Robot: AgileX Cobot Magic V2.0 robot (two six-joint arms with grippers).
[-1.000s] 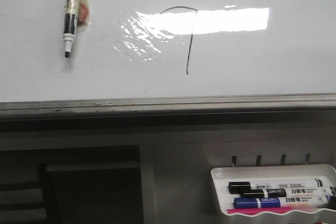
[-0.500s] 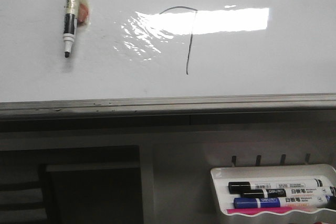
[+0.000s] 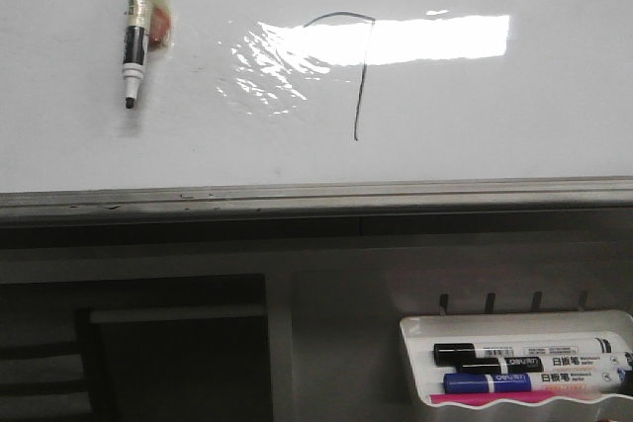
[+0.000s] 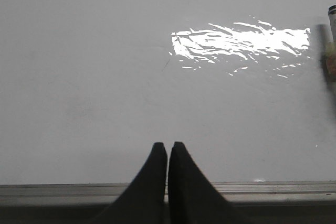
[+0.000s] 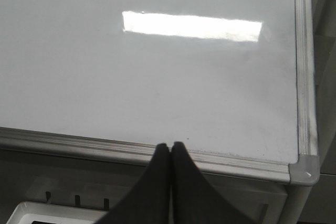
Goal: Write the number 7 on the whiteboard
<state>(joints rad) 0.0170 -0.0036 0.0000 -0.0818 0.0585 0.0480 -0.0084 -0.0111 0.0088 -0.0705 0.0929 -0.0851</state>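
The whiteboard (image 3: 495, 126) fills the upper half of the front view, glossy white with a grey metal bottom edge and a bright glare. The number 7 (image 3: 360, 76) is drawn on it in thin black line, a curved top stroke and a long stem. A black-tipped marker (image 3: 135, 42) wrapped in tape hangs against the board at upper left, tip down. My left gripper (image 4: 168, 146) is shut and empty, in front of the board's bottom edge (image 4: 63, 188). My right gripper (image 5: 170, 147) is shut and empty near the board's lower right corner (image 5: 303, 170). Neither gripper shows in the front view.
A white marker tray (image 3: 420, 328) below the board at lower right holds black and blue markers (image 3: 514, 368). A dark recess lies below the board at lower left. The taped marker shows at the edge of the left wrist view (image 4: 331, 51).
The whole front view has shifted slightly; the marker and the 7 sit a few pixels to the right of before. Nothing else has changed.
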